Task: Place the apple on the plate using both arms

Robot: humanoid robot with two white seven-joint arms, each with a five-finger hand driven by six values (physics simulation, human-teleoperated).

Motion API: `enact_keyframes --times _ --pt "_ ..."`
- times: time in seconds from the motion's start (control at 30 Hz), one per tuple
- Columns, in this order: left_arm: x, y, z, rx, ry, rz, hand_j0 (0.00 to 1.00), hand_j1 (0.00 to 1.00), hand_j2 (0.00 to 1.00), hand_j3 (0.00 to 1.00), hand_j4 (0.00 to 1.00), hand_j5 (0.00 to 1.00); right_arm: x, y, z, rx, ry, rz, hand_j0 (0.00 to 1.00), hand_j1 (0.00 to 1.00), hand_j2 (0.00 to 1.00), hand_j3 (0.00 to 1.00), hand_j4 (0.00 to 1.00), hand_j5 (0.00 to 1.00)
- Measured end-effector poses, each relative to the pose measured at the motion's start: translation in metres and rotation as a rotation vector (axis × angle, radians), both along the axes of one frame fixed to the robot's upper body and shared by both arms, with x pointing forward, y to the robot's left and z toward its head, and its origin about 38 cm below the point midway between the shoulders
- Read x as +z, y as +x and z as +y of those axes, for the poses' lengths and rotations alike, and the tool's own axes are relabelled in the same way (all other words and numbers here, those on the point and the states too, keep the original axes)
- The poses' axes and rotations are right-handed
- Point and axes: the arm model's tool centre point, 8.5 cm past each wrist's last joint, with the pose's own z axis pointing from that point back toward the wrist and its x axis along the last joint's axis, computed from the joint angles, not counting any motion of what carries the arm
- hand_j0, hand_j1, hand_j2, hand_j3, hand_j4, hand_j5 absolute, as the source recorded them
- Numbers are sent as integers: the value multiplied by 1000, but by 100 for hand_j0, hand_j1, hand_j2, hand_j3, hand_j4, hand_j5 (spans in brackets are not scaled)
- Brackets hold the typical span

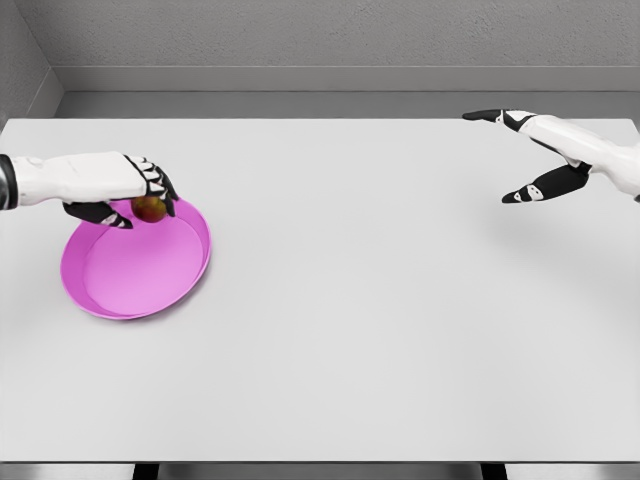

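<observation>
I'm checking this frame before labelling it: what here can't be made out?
- Apple: mostly covered by the left hand in the head view; whether it touches the plate is unclear.
- Plate's far rim: hidden behind that hand.
- Right hand: open, its arm cut off by the right edge.

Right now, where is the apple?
In the head view the apple is on the table's left side, held in the left hand just over the far rim of the pink plate.
</observation>
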Motion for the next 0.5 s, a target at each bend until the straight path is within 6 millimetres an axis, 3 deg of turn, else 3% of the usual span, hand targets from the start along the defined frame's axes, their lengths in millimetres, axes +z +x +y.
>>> enact_keyframes --times 0.23,0.33,0.4,0.5 --pt "2 2 0 5 -18 2 100 100 100 100 100 100 -1 0 0 0 0 2 100 100 100 100 100 100" --pt "8 7 -18 -17 -97 8 100 100 100 100 100 100 -1 0 0 0 0 2 100 100 100 100 100 100" --pt "14 19 -28 -9 -158 -3 100 100 100 100 100 100 -1 0 0 0 0 2 100 100 100 100 100 100" --pt "27 61 -14 127 -260 -36 100 100 100 100 100 100 -1 0 0 0 0 2 100 100 100 100 100 100"
